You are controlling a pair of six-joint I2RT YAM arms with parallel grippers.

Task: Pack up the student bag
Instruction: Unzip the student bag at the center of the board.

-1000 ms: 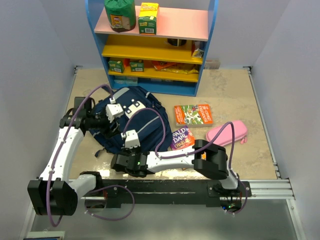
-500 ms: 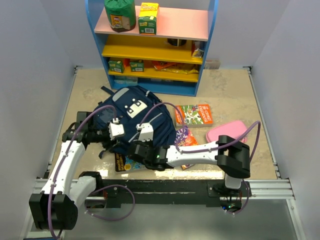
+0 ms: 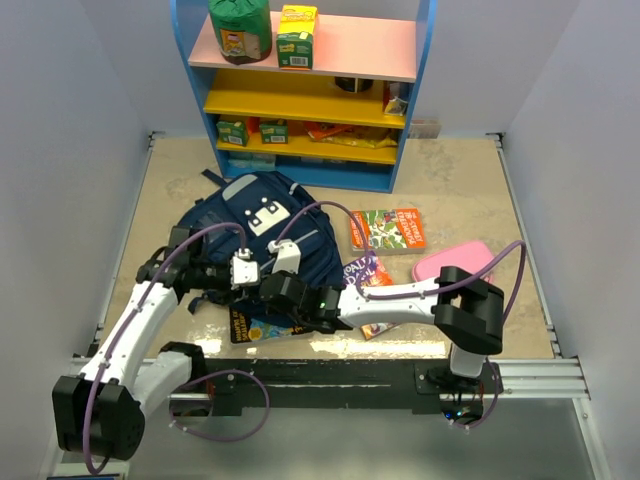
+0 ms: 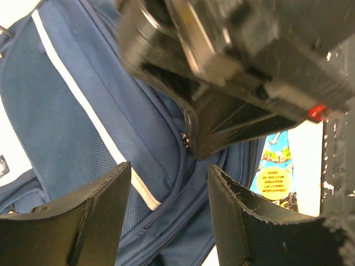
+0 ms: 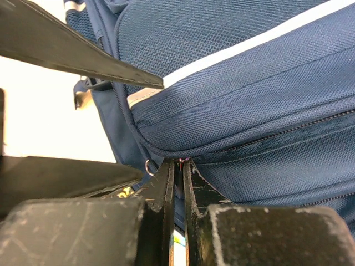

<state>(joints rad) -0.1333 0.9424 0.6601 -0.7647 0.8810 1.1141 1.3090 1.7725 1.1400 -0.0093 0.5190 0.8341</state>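
— Two grippers at the bag (image 3: 283,213); where does it lie?
— Flat on the table, at nine o'clock from the green book (image 3: 387,230). Another book (image 3: 254,328) peeks out at its six o'clock.
— Jaws?
— Left gripper (image 4: 169,169): spread wide, empty, over a striped panel. Right gripper (image 5: 178,164): pinched nearly closed at the zip seam, seemingly on the pull.
— Handling?
— Soft, floppy cloth, probably light; it bunches and slides. Best to take the pull or a seam ridge and pin the panel beside it.
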